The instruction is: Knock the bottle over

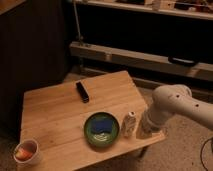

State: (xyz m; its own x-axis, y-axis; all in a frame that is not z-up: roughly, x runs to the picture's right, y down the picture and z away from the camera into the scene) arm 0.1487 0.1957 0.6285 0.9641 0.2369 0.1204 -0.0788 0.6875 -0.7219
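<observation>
The small pale bottle (130, 124) stands upright on the wooden table (60, 110), just right of the green plate (102, 129). My white arm comes in from the right, and my gripper (143, 131) hangs well above the table's front right corner, to the right of the bottle. The gripper is near the bottle, but not touching it.
A black rectangular bar (82, 91) lies at the back middle of the table. A white cup with orange contents (25, 151) stands at the front left corner. The green plate holds something blue. A metal shelf frame (150, 55) runs behind the table.
</observation>
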